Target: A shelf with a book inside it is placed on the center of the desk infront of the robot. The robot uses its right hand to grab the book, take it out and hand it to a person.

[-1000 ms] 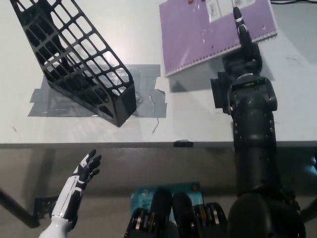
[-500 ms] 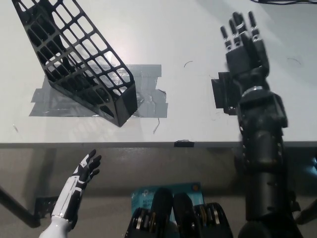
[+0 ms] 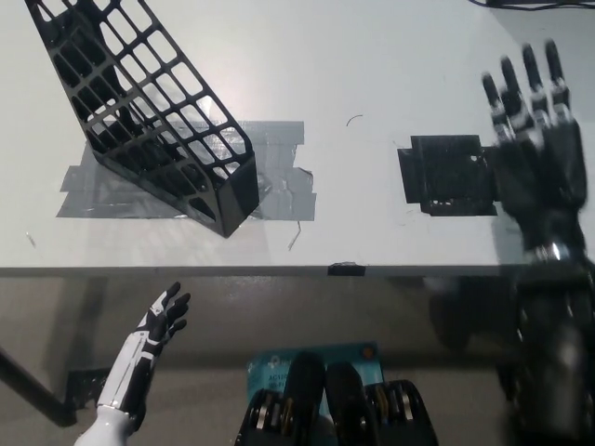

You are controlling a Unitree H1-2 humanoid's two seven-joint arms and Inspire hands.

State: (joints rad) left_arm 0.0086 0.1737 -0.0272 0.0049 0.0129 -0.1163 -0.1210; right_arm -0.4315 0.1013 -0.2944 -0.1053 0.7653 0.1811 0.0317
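Right hand point(image 3: 537, 130) is over the right side of the desk point(image 3: 372, 74), fingers spread and straight, pointing toward the far edge, holding nothing. Glossy black segmented shell, blurred lower down the forearm. It sits just right of a black matte square patch point(image 3: 444, 175) stuck flat on the desk surface, with its edge overlapping the patch.

The book is not visible anywhere in the head view, so I can't tell where it is.

Shelf point(image 3: 139, 111): black plastic lattice file holder, open rectangular grid walls, solid lower front corner. It sits on the left half of the desk, leaning up toward the top left, with nothing visible inside. Its base sits on wrinkled strips of grey duct tape point(image 3: 279, 186), which has a slight sheen.

Desk top is smooth, white and matte, with a thin curved scratch mark near centre. Small black tab point(image 3: 345, 269) on the near edge.

Left hand point(image 3: 160, 321) rests below the desk edge at lower left, white shell with dark fingers loosely apart, holding nothing.
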